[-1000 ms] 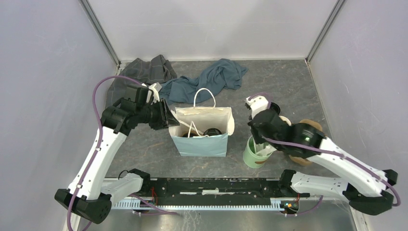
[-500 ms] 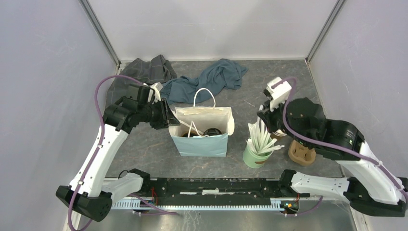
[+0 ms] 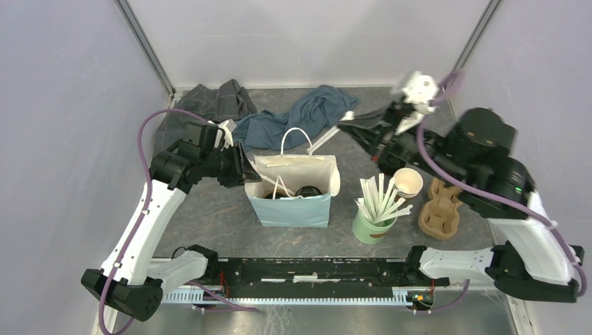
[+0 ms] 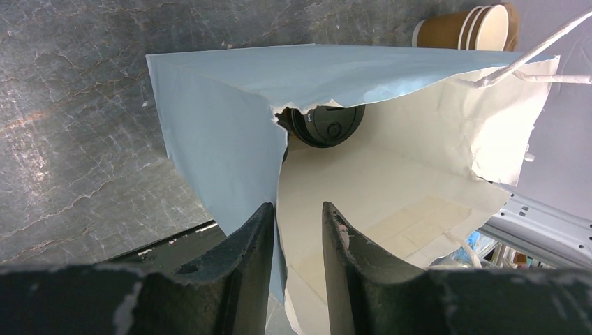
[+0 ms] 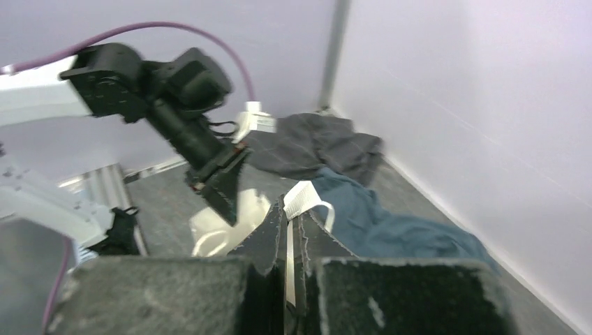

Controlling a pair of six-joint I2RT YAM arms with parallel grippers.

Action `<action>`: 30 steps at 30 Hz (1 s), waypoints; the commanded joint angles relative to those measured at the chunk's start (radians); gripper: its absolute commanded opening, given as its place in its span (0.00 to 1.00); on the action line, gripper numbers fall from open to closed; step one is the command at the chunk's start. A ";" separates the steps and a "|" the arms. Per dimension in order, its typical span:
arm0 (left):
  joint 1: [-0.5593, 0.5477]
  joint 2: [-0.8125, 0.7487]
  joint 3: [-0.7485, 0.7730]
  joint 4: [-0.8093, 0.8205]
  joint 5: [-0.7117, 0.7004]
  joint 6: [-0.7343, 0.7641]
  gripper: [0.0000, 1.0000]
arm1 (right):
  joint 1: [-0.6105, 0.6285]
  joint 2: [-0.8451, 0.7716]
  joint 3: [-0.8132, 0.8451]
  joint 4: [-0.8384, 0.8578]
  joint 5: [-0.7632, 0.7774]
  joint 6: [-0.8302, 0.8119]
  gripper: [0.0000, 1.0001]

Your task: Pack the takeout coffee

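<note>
Up and back swings the right arm (image 3: 482,150) since half a second ago, from above the green cup (image 3: 370,225) to 1 o'clock of the paper bag (image 3: 293,202). One risk, I judge: the stirrer (image 3: 328,140) clenched in the right fingers (image 5: 269,241) snags a handle or the torn rim, tipping the bag and the lidded coffee cup (image 4: 324,124) standing inside. At 9 o'clock the left fingers (image 4: 251,237) straddle the bag's wall, parted, so they may steady little.

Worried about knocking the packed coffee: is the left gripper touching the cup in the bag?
Apart. The left wrist view shows the cup deep in the bag, with bare lining between it and the left gripper.
</note>
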 commanded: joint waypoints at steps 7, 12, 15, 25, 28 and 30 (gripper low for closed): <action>0.000 -0.005 0.016 0.045 0.029 0.006 0.38 | 0.000 0.073 -0.320 0.249 -0.384 -0.006 0.00; -0.001 -0.010 0.020 0.048 0.027 -0.001 0.38 | 0.012 0.043 -0.573 0.293 -0.391 -0.014 0.01; 0.000 -0.011 0.027 0.050 0.030 -0.006 0.38 | 0.011 0.022 -0.657 0.347 -0.335 0.031 0.43; 0.000 -0.098 0.254 0.014 -0.191 0.028 0.76 | -0.011 0.000 -0.123 -0.043 0.311 0.130 0.98; 0.000 -0.131 0.363 0.067 -0.221 0.043 0.87 | -0.010 -0.031 -0.005 -0.120 0.466 0.135 0.98; 0.000 -0.146 0.420 0.125 -0.227 0.053 0.89 | -0.010 -0.078 0.016 -0.110 0.561 0.142 0.98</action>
